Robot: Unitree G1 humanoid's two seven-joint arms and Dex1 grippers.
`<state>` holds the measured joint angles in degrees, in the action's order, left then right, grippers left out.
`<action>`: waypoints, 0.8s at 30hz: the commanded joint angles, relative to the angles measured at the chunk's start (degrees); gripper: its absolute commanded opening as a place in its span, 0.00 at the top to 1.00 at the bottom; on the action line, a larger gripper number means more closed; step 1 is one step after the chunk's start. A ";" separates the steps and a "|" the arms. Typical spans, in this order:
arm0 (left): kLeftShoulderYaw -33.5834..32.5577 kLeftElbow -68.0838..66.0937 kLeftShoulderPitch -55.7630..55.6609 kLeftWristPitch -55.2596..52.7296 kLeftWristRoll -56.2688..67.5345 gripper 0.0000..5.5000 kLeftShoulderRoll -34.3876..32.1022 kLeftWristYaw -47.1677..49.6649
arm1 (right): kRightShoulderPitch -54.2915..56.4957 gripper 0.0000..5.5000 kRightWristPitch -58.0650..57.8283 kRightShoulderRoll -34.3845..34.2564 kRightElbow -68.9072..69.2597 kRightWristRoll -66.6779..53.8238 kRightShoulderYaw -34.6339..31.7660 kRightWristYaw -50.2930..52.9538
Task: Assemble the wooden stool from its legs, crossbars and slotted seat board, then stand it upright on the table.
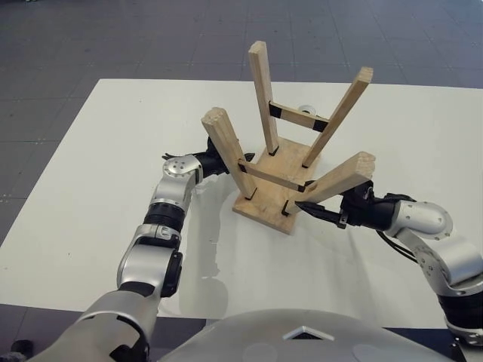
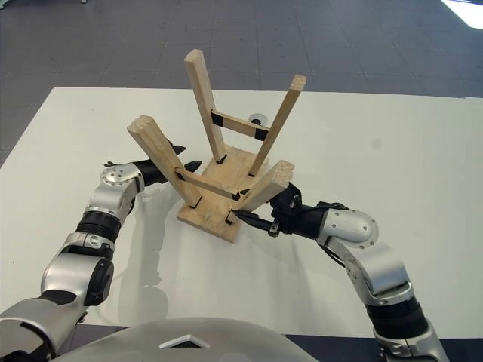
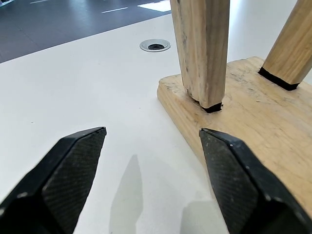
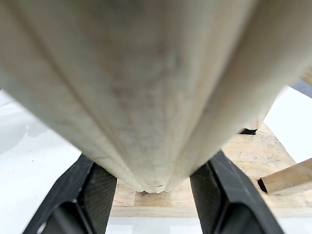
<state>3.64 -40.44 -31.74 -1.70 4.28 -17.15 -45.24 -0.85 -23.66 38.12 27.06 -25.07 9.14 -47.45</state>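
Note:
The wooden stool stands upside down, its slotted seat board (image 1: 266, 205) flat on the white table (image 1: 90, 181) and four legs pointing up. Two crossbars (image 1: 299, 116) (image 1: 273, 178) join the leg pairs. My left gripper (image 1: 214, 163) is open behind the near-left leg (image 1: 229, 149). In the left wrist view its fingers (image 3: 73, 165) are spread wide, facing the board's corner (image 3: 253, 122) and the far-left leg's base. My right gripper (image 1: 306, 207) is closed low on the near-right leg (image 1: 339, 179), its fingers (image 4: 92, 195) either side of the leg, above the board.
A round metal grommet (image 3: 155, 46) is set in the table behind the stool. Bare white tabletop lies to the left, right and front of the stool. Dark floor lies beyond the table's far edge.

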 commanded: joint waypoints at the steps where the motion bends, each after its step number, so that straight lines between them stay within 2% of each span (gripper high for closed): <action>1: -1.16 6.12 -0.29 0.93 3.04 0.36 -2.33 -4.96 | -2.60 0.63 -4.02 5.27 -4.21 3.49 0.52 -1.31; 7: -1.22 16.43 -2.44 -6.01 11.98 0.36 -2.13 -14.82 | -2.49 0.63 -0.32 4.75 -6.44 3.91 -0.53 -1.31; 14: 0.72 25.15 -2.15 -14.71 16.02 0.36 -4.56 -20.23 | -2.51 0.63 0.97 3.78 -6.38 3.77 -0.23 -0.65; 16: 0.39 24.13 -2.41 -14.38 15.25 0.36 -4.87 -19.19 | -2.22 0.63 1.32 3.80 -6.53 4.11 -0.12 -0.62; 21: -4.47 13.15 -7.97 -9.34 12.02 0.36 -2.83 -6.01 | -3.24 0.63 5.04 4.48 -7.35 6.89 1.08 -1.11; 24: -5.11 11.71 -8.19 -9.44 12.50 0.36 -2.41 -4.81 | -3.92 0.63 7.84 4.37 -7.99 8.90 1.96 -0.97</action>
<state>-1.26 -27.90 -39.24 -11.21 17.19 -20.01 -50.50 -1.99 -14.52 41.05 22.90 -21.68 9.18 -49.15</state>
